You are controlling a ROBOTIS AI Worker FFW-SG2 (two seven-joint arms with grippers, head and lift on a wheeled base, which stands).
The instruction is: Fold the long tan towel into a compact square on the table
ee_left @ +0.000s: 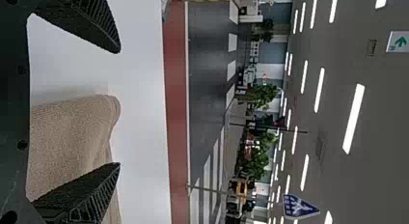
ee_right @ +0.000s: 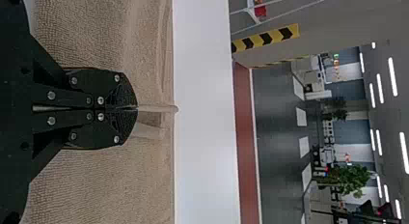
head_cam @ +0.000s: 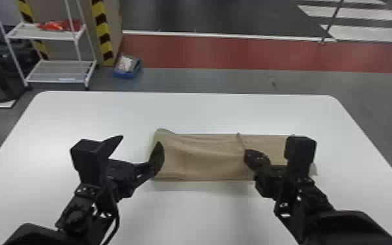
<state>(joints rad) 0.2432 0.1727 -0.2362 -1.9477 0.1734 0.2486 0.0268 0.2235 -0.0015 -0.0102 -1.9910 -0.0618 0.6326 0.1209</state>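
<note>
One tan towel [head_cam: 202, 163] lies at the centre of the head view on one white table [head_cam: 185, 110], its long axis nearly level, ends pointing left and right. Of two grippers, the left gripper [head_cam: 142, 140], left of centre, is spread wide and empty; the right gripper [head_cam: 248, 153], right of centre, pinches a towel edge, fingers closed together

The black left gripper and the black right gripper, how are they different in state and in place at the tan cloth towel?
The black left gripper has its jaws wide apart and holds nothing, while the black right gripper has its jaws closed, pinching a raised part of the tan cloth towel. The left gripper is at the towel's left end; the right gripper is a little right of its middle. Both have two flat fingers.
</note>
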